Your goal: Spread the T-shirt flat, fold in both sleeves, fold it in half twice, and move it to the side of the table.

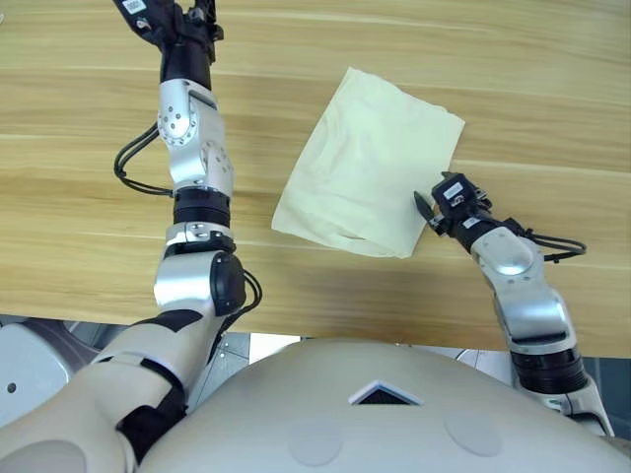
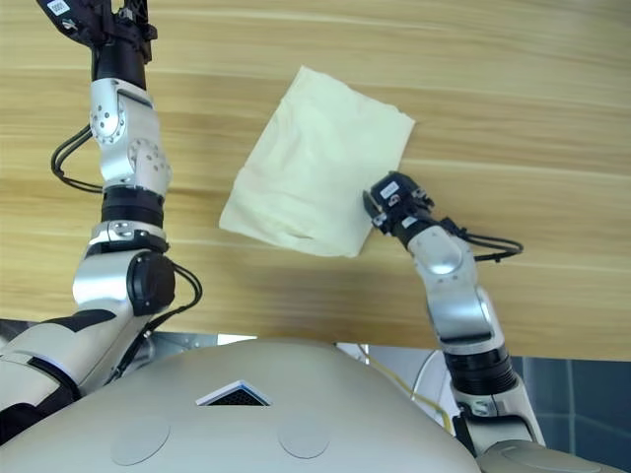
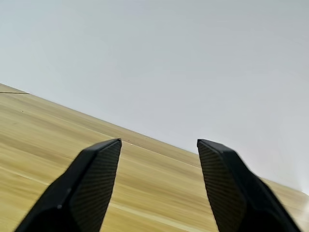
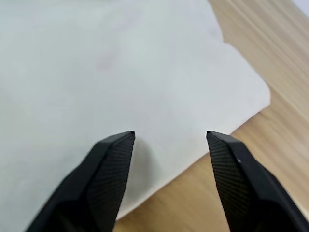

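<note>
My fingers [image 3: 91, 188] are black wedges with a fine woven, carbon-like grain, tapering to blunt angled tips. They are the same on the left gripper [image 3: 159, 142] and the right gripper [image 4: 170, 133]. My left arm [image 1: 187, 128] is built of silver-grey metal housings dotted with small screws, broken by black ribbed joint rings and a rounded black elbow cap, with black cables [image 1: 133, 163] looping off its side. My right arm [image 1: 523, 296] matches — silver shells, black collars, a thin black cable [image 1: 557, 246] near the wrist.
</note>
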`<action>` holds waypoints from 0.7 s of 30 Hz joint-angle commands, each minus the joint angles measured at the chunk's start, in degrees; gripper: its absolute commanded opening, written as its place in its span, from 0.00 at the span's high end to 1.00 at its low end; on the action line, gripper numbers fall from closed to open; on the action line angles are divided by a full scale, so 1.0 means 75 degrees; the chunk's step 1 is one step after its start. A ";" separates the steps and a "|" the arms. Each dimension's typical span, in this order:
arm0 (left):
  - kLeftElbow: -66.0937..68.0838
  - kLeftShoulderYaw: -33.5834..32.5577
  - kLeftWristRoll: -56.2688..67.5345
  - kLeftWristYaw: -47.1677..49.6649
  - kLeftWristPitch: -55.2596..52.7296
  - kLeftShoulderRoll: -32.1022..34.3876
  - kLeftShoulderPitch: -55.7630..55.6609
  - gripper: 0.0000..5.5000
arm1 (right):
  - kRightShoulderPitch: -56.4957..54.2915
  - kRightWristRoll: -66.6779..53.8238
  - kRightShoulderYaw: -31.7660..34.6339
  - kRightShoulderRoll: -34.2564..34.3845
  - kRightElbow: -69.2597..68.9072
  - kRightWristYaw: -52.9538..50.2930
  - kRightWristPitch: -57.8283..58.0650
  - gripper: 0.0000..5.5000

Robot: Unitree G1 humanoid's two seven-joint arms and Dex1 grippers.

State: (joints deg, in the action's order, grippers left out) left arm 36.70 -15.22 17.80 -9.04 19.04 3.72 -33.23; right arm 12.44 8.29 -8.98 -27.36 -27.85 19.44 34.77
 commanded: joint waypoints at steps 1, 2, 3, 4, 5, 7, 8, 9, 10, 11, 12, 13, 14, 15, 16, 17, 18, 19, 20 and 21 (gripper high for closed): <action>-0.0450 -0.0165 0.0006 0.0115 -0.0358 0.0297 0.0311 0.47 | -0.0184 -0.0206 0.0909 -0.0233 -0.0367 0.0114 0.0279 0.50; -0.0502 -0.0199 0.0024 0.0119 -0.0397 0.0326 0.0349 0.47 | -0.0266 -0.0257 0.0974 -0.0144 -0.0425 0.0095 0.0333 0.50; -0.0540 -0.0206 0.0018 0.0126 -0.0419 0.0310 0.0387 0.47 | -0.0299 -0.0301 0.0903 -0.0001 -0.0527 0.0080 0.0364 0.50; -0.0528 -0.0206 0.0014 0.0122 -0.0422 0.0284 0.0414 0.47 | -0.0307 -0.0302 0.0691 0.0167 -0.0706 0.0052 0.0357 0.50; -0.0513 -0.0208 0.0017 0.0120 -0.0424 0.0258 0.0448 0.47 | -0.0332 -0.0276 0.0452 0.0324 -0.0889 -0.0005 0.0330 0.50; -0.0461 -0.0232 0.0039 0.0118 -0.0453 0.0232 0.0594 0.47 | -0.0495 -0.0219 -0.0011 0.0727 -0.1233 -0.0203 0.0367 0.50; -0.0419 -0.0222 0.0048 0.0067 -0.0518 0.0239 0.0688 0.47 | -0.0537 -0.0284 -0.0361 0.1062 -0.1418 -0.0304 0.0500 0.50; -0.0379 -0.0205 0.0041 0.0020 -0.0564 0.0250 0.0753 0.47 | -0.0545 -0.0308 -0.0746 0.1394 -0.1513 -0.0421 0.0616 0.50; -0.0317 -0.0135 -0.0009 -0.0027 -0.0626 0.0237 0.0811 0.47 | -0.0464 -0.0209 -0.1367 0.1720 -0.1366 -0.0583 0.0578 0.50; -0.0237 -0.0052 -0.0034 -0.0105 -0.0707 0.0197 0.0798 0.47 | -0.0387 -0.0038 -0.1905 0.1983 -0.1149 -0.0802 0.0507 0.50; -0.0139 0.0091 -0.0105 -0.0201 -0.0742 0.0111 0.0752 0.47 | -0.0310 0.0221 -0.2525 0.2188 -0.0783 -0.1038 0.0299 0.50; -0.0016 0.0225 -0.0154 -0.0301 -0.0760 0.0001 0.0675 0.47 | -0.0230 0.0507 -0.3101 0.2319 -0.0375 -0.1270 0.0039 0.50; 0.0110 0.0331 -0.0214 -0.0355 -0.0755 -0.0086 0.0594 0.47 | -0.0144 0.0644 -0.3464 0.2421 -0.0059 -0.1407 -0.0135 0.50; 0.0225 0.0417 -0.0281 -0.0373 -0.0726 -0.0138 0.0535 0.47 | -0.0073 0.0742 -0.3679 0.2471 0.0182 -0.1505 -0.0285 0.50; 0.0296 0.0474 -0.0329 -0.0366 -0.0703 -0.0185 0.0499 0.47 | -0.0005 0.0800 -0.3718 0.2477 0.0397 -0.1601 -0.0405 0.50; 0.0312 0.0507 -0.0347 -0.0363 -0.0688 -0.0230 0.0467 0.47 | 0.0075 0.0782 -0.3619 0.2459 0.0624 -0.1691 -0.0545 0.50; 0.0285 0.0514 -0.0338 -0.0352 -0.0690 -0.0274 0.0435 0.47 | 0.0170 0.0768 -0.3453 0.2446 0.0838 -0.1816 -0.0654 0.50; 0.0225 0.0475 -0.0285 -0.0318 -0.0717 -0.0309 0.0382 0.47 | 0.0301 0.0707 -0.3271 0.2412 0.1018 -0.1912 -0.0778 0.50; 0.0132 0.0424 -0.0227 -0.0280 -0.0759 -0.0324 0.0347 0.47 | 0.0422 0.0664 -0.3144 0.2371 0.1117 -0.1966 -0.0885 0.50; -0.0003 0.0375 -0.0181 -0.0239 -0.0818 -0.0311 0.0337 0.47 | 0.0548 0.0627 -0.3025 0.2324 0.1180 -0.1994 -0.0981 0.50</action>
State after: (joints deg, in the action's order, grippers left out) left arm 38.27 -11.98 15.95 -11.60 14.48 1.52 -29.21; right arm 14.77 13.08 -33.27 -9.62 -20.59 5.31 27.70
